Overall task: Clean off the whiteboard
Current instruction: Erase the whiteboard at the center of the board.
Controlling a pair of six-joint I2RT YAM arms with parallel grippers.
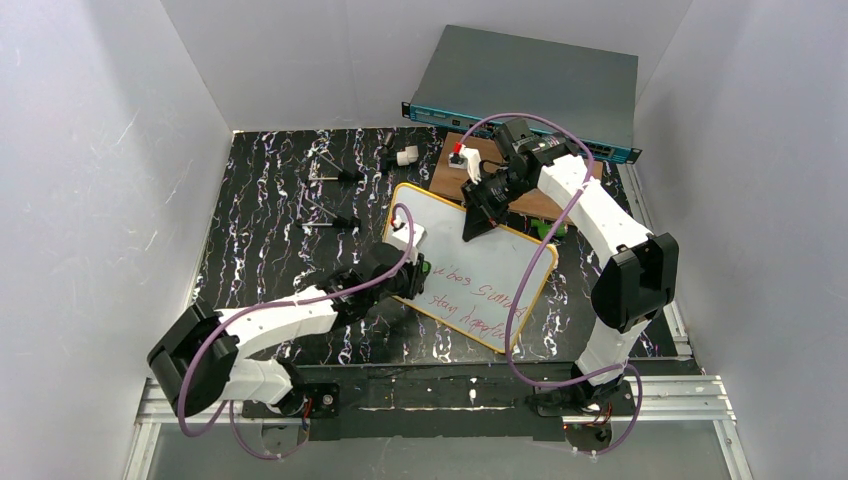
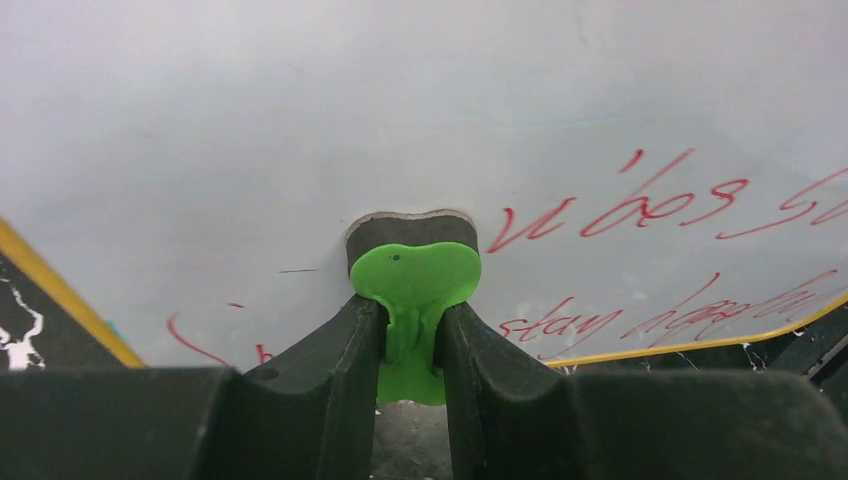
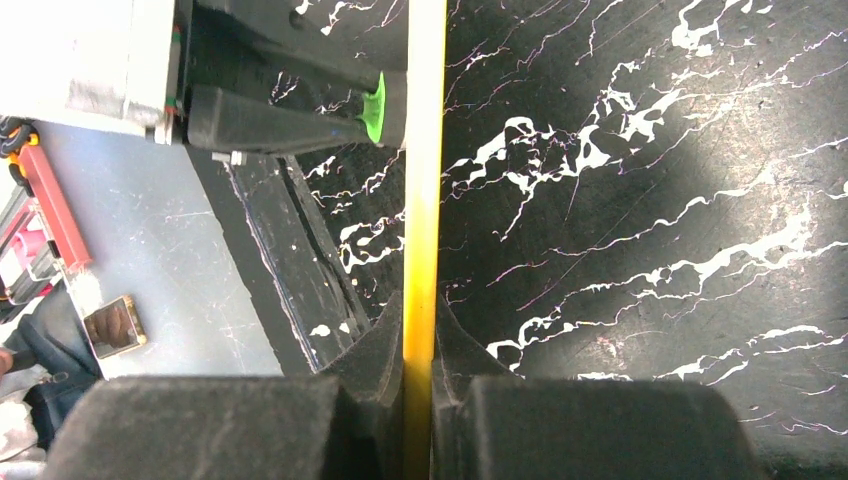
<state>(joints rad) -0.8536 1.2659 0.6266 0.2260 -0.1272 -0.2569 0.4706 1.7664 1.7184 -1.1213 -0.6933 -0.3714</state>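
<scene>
Currently left pincer (image 2: pixel 412 335) clamped on green eraser (image 2: pixel 416 272) against whiteboard (image 2: pixel 300 100); right pincer (image 3: pixel 419 345) pinching its yellow frame.

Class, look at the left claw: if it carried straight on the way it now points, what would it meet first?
The whiteboard. The left claw grips a green eraser, and the eraser's dark pad appears to be pressed against the white surface, though exact contact is hard to confirm.

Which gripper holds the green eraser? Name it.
The left gripper, pressing the green eraser on the yellow-framed whiteboard; the right gripper only clamps that board's edge.
</scene>
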